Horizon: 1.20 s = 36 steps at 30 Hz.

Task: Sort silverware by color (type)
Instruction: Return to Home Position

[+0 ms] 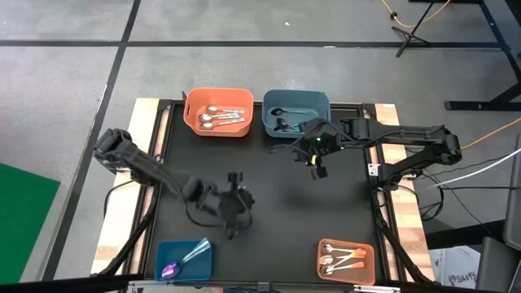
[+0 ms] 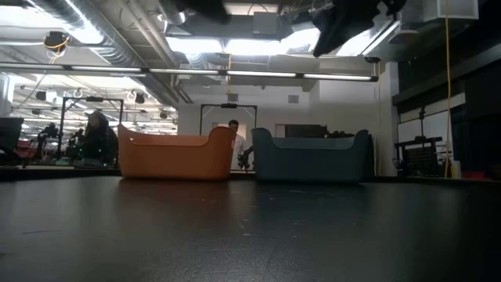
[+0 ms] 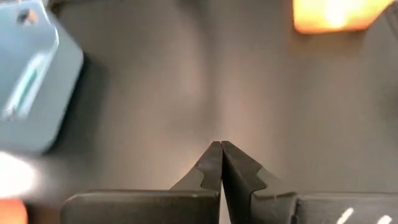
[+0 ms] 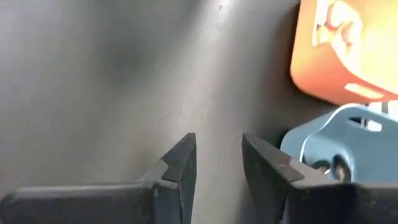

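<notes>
Teal-handled spoons (image 1: 194, 251) lie in the blue bin (image 1: 203, 269) beside the left gripper (image 3: 221, 149), whose fingers are pressed together and hold nothing; the right gripper (image 4: 217, 142), slightly spread, is farther off.

The blue plastic bin (image 1: 296, 94) stands just beside the right claw (image 1: 316, 169), at the far edge of the black table mat (image 1: 277, 216). The large orange bin (image 1: 218, 92) is next to it, farther from that claw. The small blue bin (image 1: 167, 252) sits near the left claw (image 1: 234, 229), at the front edge. The small orange bin (image 1: 346, 242) lies well apart from both claws. In the room behind are two people: one person (image 2: 98, 137) and a second person (image 2: 233, 131).
</notes>
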{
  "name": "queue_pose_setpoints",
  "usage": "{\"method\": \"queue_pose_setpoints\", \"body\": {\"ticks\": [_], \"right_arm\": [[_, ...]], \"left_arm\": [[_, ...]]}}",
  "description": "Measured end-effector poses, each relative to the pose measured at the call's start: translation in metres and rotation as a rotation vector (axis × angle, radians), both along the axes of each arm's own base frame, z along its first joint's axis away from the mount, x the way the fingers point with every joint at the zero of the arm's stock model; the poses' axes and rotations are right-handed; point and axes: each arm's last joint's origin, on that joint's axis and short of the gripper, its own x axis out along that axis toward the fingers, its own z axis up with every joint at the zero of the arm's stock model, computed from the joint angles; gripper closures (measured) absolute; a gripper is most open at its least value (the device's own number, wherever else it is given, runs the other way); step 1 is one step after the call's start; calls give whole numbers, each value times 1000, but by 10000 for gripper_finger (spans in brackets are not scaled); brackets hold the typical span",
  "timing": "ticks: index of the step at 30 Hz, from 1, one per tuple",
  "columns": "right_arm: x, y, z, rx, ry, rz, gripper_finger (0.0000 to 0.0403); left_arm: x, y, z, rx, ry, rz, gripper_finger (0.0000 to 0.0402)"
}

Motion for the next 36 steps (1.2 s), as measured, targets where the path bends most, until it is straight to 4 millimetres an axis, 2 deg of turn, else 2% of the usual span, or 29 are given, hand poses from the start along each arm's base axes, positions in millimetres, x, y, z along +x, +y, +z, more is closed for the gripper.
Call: {"method": "queue_pose_setpoints", "body": {"ticks": [8, 13, 19, 27, 31, 36], "right_arm": [[10, 1, 9, 36, -136, 40, 284], [18, 1, 18, 24, -266, 44, 284], [28, 0, 35, 5, -469, 48, 284], [32, -1, 60, -20, -719, 51, 284], [19, 0, 77, -28, -736, 41, 299], [-8, 1, 107, -35, -738, 29, 354]], "left_arm": [[7, 59, 43, 17, -140, -54, 401], [-1, 91, 71, 22, -248, -40, 401], [-20, 123, 101, 70, -361, 6, 401], [-47, 148, 131, 66, -495, 0, 401], [-63, 151, 143, 80, -542, 10, 402], [-90, 150, 161, 83, -623, 9, 402]]}}
